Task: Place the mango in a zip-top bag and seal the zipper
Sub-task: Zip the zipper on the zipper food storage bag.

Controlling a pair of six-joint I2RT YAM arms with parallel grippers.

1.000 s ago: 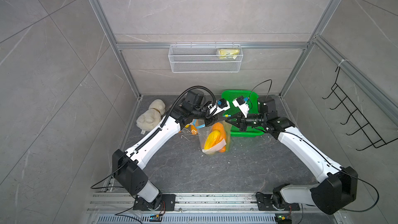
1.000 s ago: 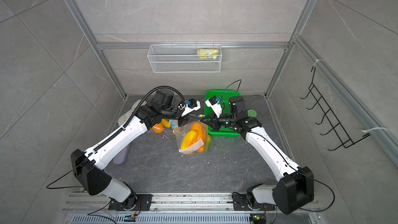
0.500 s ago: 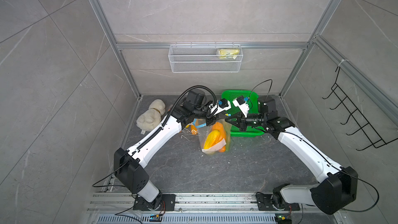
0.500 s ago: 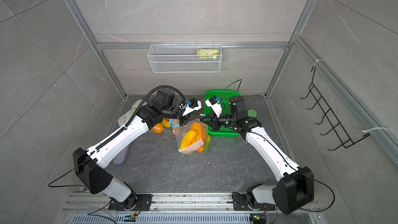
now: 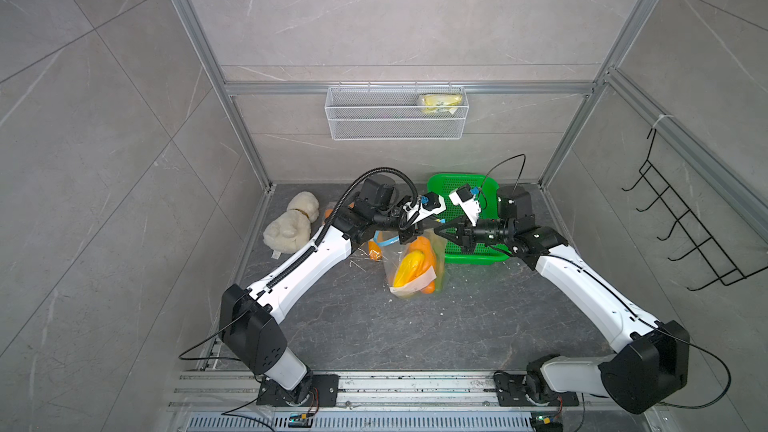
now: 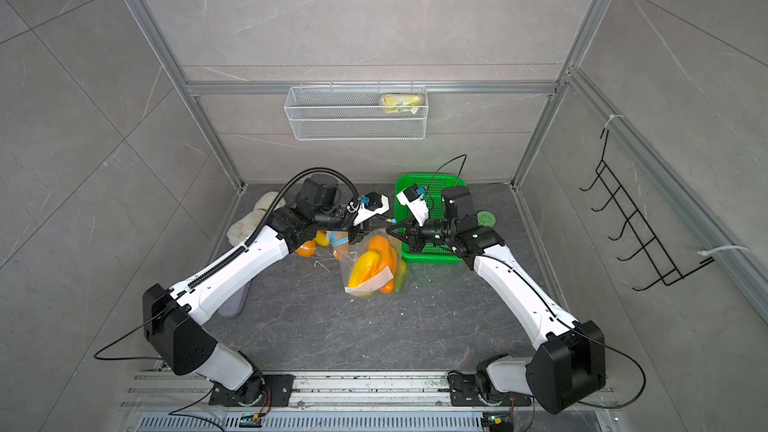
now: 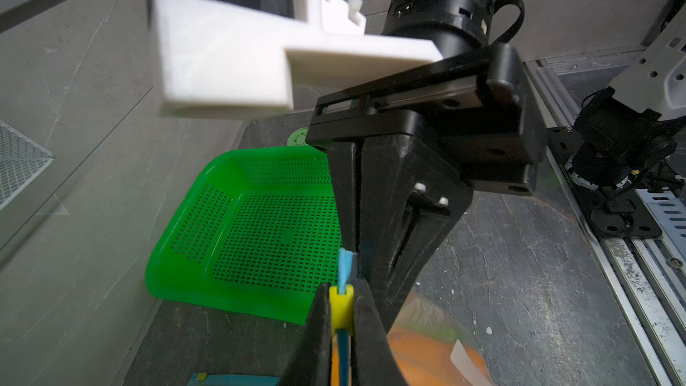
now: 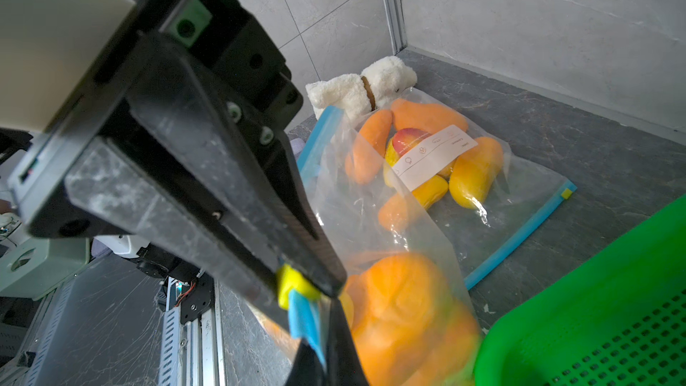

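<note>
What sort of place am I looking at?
Probably a robot test booth, not a real home: grey walls in an aluminium frame, two robot arms bolted to a floor rail, and props like a wire shelf.

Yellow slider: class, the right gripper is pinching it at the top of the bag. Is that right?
Not quite: the left gripper is pinching the yellow slider at the top of the bag, as the left wrist view shows.
</note>
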